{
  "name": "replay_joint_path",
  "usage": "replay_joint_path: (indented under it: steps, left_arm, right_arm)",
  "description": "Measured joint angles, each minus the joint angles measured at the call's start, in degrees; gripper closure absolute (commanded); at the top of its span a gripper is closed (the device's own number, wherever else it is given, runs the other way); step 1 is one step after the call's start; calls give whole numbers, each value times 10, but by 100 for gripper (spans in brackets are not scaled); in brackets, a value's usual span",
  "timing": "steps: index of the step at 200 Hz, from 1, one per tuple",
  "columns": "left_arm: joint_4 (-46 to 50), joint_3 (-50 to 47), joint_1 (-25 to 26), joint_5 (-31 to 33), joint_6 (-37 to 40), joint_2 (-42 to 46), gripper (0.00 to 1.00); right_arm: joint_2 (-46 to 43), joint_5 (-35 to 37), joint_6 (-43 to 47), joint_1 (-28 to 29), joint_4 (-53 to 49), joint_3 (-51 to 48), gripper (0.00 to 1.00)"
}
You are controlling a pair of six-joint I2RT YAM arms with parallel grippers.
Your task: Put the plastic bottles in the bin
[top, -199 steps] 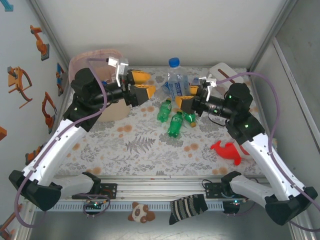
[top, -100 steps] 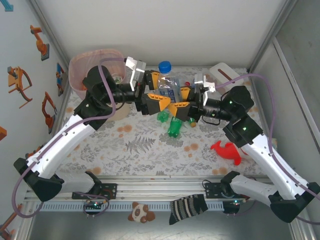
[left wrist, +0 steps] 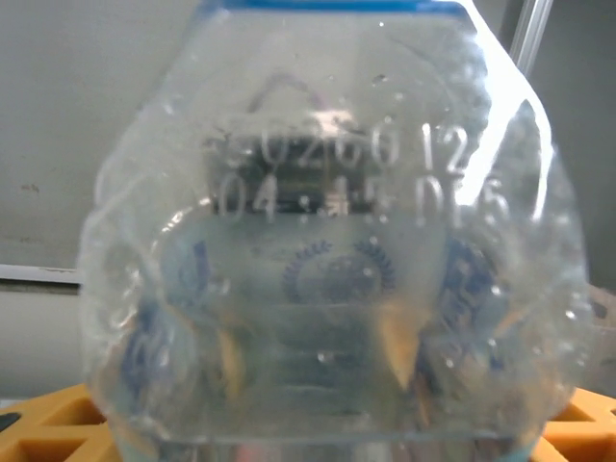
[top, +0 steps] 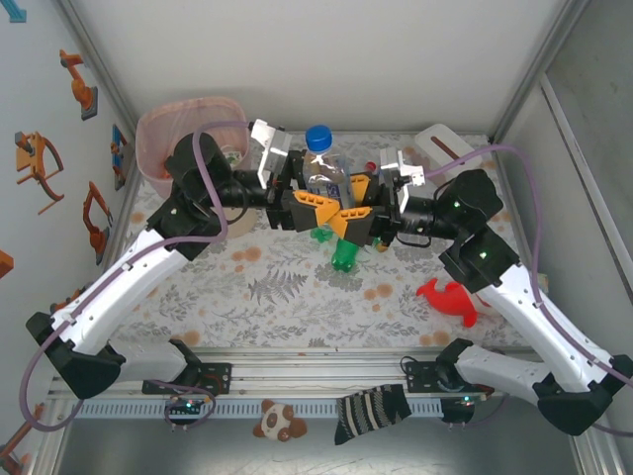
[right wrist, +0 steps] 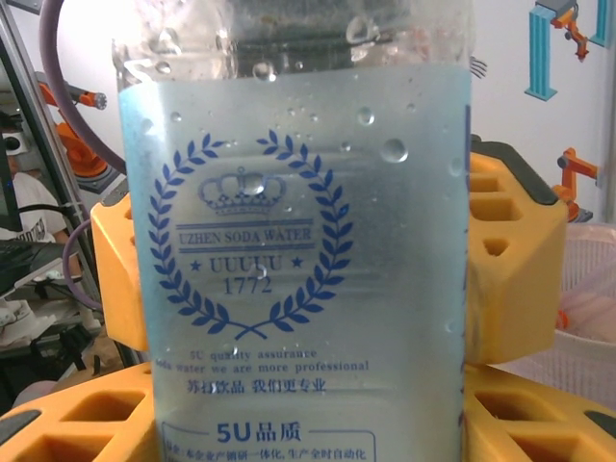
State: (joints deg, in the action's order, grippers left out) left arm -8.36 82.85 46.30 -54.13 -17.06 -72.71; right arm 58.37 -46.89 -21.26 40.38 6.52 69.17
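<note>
While the two arms are meeting over mid-table, a clear bottle (top: 326, 178) is being held from both sides.
The left gripper (top: 315, 198) is clamping it from the left and the right gripper (top: 351, 206) from the right, each pressing its yellow jaws against the bottle's sides. The bottle is standing upright with its blue cap on top. Green bottles (top: 343, 255) are lying on the floral table (top: 277, 287) just nearer than the pair. The bin (top: 158, 124), its pink liner showing, is sitting at the far left corner, well apart from the held bottle.
</note>
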Motion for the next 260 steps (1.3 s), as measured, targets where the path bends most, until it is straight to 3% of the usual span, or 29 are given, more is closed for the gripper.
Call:
replay_joint_path:
  steps: [48, 60, 88, 116, 157, 183, 216, 260]
  left_arm:
    - [0, 0, 2, -4, 1, 4, 49]
    - [0, 0, 2, -5, 1, 5, 50]
    - [1, 0, 2, -7, 3, 9, 50]
    - [8, 0, 0, -3, 10, 15, 51]
    - [40, 0, -29, 36, 19, 31, 52]
    - [65, 0, -67, 97, 18, 45, 52]
    - [97, 0, -120, 218, -6, 55, 54]
    - [145, -2, -205, 379, -105, 46, 58]
  right_arm:
    - [3, 2, 1, 7, 0, 5, 52]
    - [4, 2, 1, 8, -2, 8, 47]
    - [4, 6, 10, 13, -11, 11, 23]
    - [0, 12, 19, 15, -35, 11, 16]
    - [-36, 56, 44, 15, -84, 7, 14]
    - [-70, 91, 62, 16, -115, -1, 14]
    - [-98, 137, 78, 17, -137, -6, 14]
    - [-104, 169, 84, 17, -149, -8, 14]
